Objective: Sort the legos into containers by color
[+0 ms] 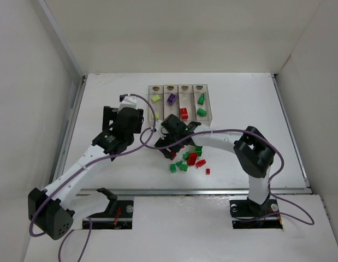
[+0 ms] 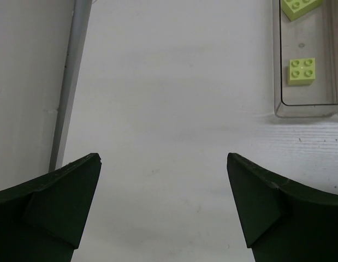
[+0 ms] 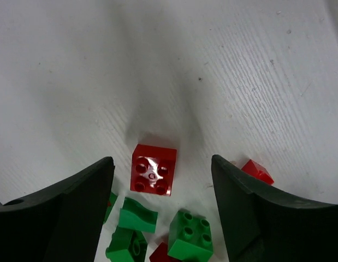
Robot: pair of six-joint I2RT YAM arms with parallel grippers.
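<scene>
The containers (image 1: 178,87) are four clear bins in a row at the back. From the left they hold yellow-green (image 1: 155,98), purple (image 1: 171,100), red (image 1: 184,113) and green (image 1: 201,112) legos. Loose red and green legos (image 1: 190,159) lie in a pile in front of them. My right gripper (image 1: 169,141) is open over the pile's left edge. In the right wrist view (image 3: 162,164) a red four-stud brick (image 3: 153,169) lies on the table between its jaws, untouched. My left gripper (image 1: 125,112) is open and empty left of the bins, over bare table (image 2: 163,164).
The left wrist view shows the leftmost bin's near corner (image 2: 279,112) with a yellow-green brick (image 2: 301,71) inside. A metal rail (image 2: 67,82) runs along the table's left edge. Green bricks (image 3: 190,234) and a small red piece (image 3: 257,171) lie near the right fingers.
</scene>
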